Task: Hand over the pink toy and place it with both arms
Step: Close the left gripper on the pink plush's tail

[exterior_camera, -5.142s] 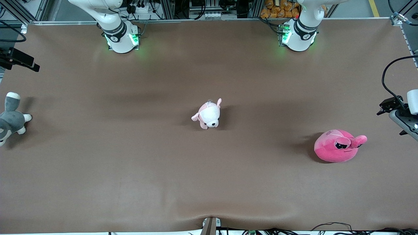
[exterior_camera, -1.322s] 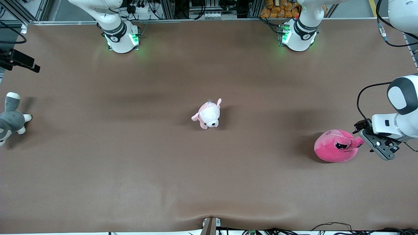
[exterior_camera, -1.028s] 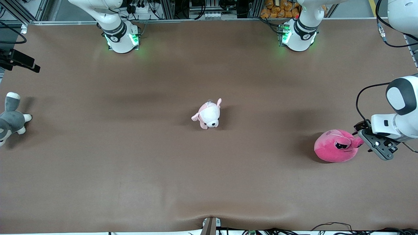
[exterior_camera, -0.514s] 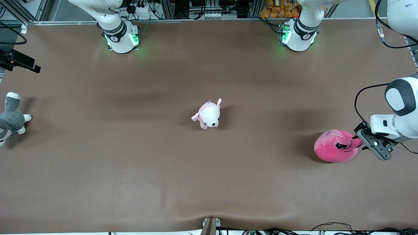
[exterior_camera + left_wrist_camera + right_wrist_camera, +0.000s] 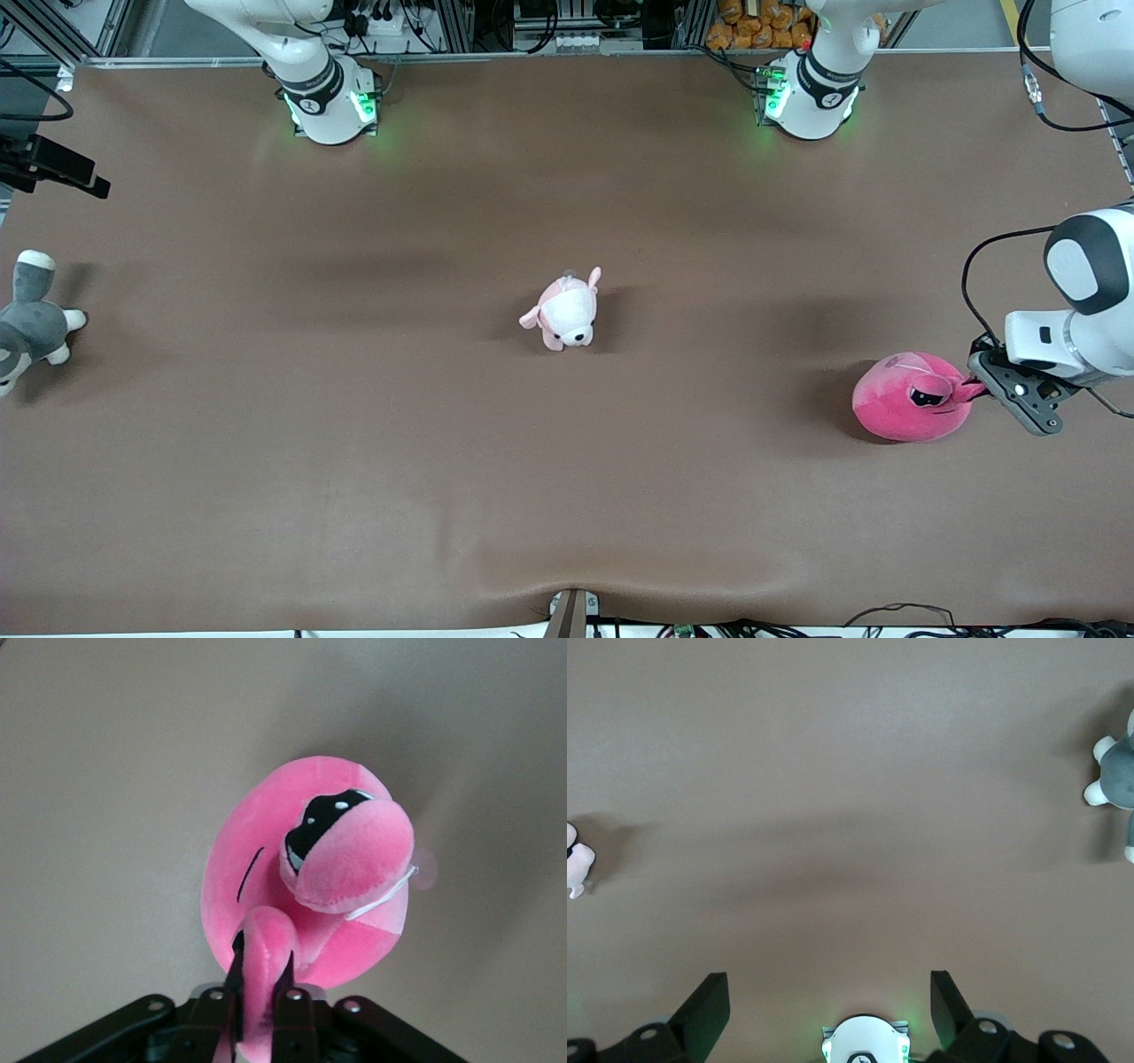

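Observation:
The pink toy (image 5: pixel 908 409) lies on the brown table near the left arm's end. It is a hot-pink blob with two stalk eyes, black under pink eyelids. My left gripper (image 5: pixel 975 388) is low beside it and shut on one eye stalk. In the left wrist view the stalk (image 5: pixel 263 948) is pinched between the two black fingers, with the toy's body (image 5: pixel 257 833) and other eye just past them. My right gripper (image 5: pixel 826 990) is open and empty, high over the table. Its arm waits.
A small pale pink-and-white puppy plush (image 5: pixel 567 312) stands mid-table; it also shows in the right wrist view (image 5: pixel 576 859). A grey-and-white plush animal (image 5: pixel 27 328) lies at the right arm's end of the table, and appears in the right wrist view (image 5: pixel 1116 771).
My left gripper came down to the pink toy and closed on its eye stalk. The toy's stalk is squeezed thinner. The right arm has not moved.

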Controlling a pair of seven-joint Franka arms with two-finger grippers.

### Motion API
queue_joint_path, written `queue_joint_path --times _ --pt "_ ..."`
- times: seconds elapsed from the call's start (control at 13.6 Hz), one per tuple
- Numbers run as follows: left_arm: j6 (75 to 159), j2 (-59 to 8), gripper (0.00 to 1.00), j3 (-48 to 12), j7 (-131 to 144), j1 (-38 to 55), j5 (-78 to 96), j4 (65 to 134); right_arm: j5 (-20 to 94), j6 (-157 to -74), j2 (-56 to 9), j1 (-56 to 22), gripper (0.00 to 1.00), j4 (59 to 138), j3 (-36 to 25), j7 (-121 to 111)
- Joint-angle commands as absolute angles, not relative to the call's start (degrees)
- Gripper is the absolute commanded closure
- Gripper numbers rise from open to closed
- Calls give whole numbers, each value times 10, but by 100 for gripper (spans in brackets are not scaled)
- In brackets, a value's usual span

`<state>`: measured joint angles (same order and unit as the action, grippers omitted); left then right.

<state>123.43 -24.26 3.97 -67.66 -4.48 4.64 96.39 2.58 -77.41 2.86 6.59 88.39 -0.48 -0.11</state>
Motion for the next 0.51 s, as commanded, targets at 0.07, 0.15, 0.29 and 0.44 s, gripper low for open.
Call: queue_joint_path --times 0.07,0.15,0.29,0.44 --pt "1240 -241 100 40 -693 -42 58 967 26 -776 32 76 0 889 2 4" --pt "1238 -239 100 40 -693 -42 58 967 26 -776 32 76 0 889 2 5" --pt "1236 -236 100 40 -693 -42 58 966 26 -774 32 76 0 889 2 6" --pt "1235 -236 100 39 -693 -42 58 963 26 -773 32 77 0 889 2 6"
